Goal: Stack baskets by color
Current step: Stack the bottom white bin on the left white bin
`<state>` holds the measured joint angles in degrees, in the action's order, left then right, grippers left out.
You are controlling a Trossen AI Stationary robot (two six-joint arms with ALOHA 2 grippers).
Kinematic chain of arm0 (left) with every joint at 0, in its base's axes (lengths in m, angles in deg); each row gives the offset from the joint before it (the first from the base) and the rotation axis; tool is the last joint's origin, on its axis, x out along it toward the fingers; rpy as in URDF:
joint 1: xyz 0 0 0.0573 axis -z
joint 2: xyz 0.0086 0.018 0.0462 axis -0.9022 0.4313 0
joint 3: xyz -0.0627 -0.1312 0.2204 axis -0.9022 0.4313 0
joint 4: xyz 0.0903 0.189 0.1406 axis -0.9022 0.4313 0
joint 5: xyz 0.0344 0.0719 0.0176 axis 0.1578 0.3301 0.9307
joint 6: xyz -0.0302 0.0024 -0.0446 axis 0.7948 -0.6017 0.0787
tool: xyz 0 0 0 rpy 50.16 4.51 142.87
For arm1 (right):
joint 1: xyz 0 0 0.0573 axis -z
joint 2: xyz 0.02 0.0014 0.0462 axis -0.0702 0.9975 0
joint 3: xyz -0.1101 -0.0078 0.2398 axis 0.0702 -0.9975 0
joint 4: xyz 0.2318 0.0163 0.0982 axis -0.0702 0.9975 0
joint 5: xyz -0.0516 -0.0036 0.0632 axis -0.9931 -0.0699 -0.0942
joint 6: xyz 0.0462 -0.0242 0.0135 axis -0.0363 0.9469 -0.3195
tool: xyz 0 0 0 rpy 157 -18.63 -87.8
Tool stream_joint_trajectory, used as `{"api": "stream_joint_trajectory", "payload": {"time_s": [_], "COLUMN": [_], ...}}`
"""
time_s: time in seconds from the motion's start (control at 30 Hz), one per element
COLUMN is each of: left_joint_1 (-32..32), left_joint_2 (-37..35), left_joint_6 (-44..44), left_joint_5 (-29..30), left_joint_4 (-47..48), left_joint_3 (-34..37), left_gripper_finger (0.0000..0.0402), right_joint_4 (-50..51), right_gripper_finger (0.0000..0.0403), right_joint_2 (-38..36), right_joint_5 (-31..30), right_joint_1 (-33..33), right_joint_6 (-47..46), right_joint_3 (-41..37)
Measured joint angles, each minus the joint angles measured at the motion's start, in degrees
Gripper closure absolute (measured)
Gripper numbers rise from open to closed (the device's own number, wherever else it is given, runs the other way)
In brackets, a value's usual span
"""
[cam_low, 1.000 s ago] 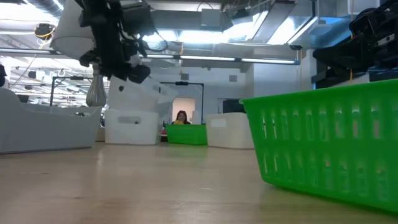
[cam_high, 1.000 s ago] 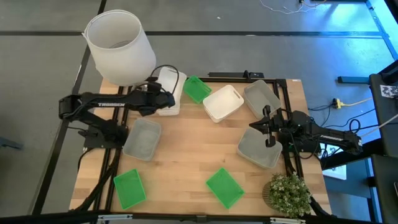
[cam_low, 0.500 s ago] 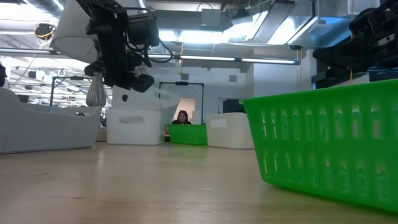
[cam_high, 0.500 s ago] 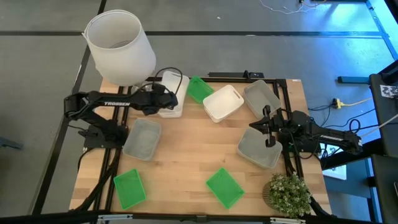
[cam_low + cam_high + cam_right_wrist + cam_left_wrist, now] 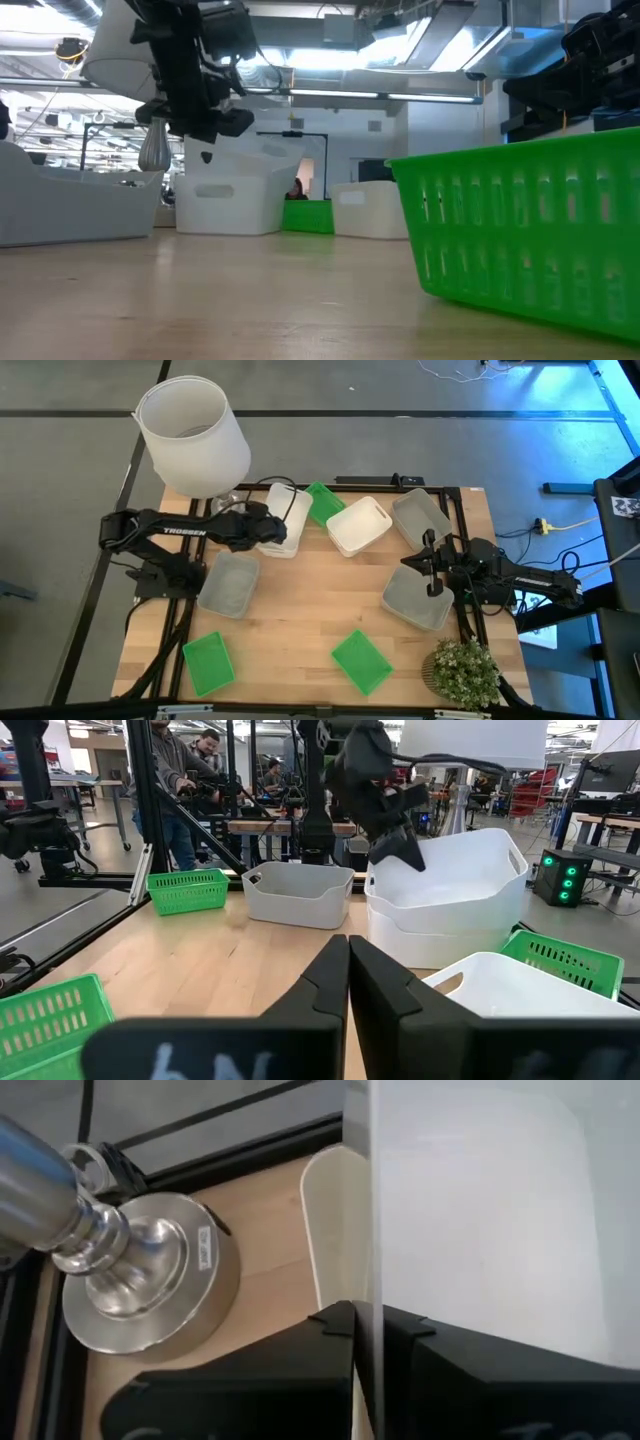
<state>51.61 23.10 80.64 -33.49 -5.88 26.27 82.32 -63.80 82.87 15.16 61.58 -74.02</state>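
wooden counter in a lit workshop. left tool clenched on the upper white basket's wall, now shifted right and tilted over its twin; right tool clenched, empty, unmoved.

Counting from the lampshade at the table's far corner: three white baskets, two of them stacked just beside the lampshade's foot and one alone farther along. Three grey baskets: one nearest the lampshade, one across the table from it, and one near the potted plant. Three green baskets: one behind the white stack, two along the edge opposite the lampshade. One lampshade, one plant, two arms.
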Motion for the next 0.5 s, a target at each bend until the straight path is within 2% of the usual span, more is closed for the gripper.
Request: {"api": "stream_joint_trajectory", "payload": {"time_s": [0.17,0.5], "left_joint_1": [0.9,0.7], "left_joint_2": [-0.8,-0.6], "left_joint_6": [4.1,7.5], "left_joint_5": [1.7,-1.2], "left_joint_4": [1.9,4.4], "left_joint_3": [0.0,0.0], "left_gripper_finger": [0.0401,0.0401], "right_joint_4": [0.0,0.0], "right_gripper_finger": [0.0389,0.0389], "right_joint_2": [0.0,0.0], "right_joint_5": [0.0,0.0], "right_joint_1": [0.0,0.0], "right_joint_6": [0.0,0.0], "right_joint_3": [0.0,0.0]}}
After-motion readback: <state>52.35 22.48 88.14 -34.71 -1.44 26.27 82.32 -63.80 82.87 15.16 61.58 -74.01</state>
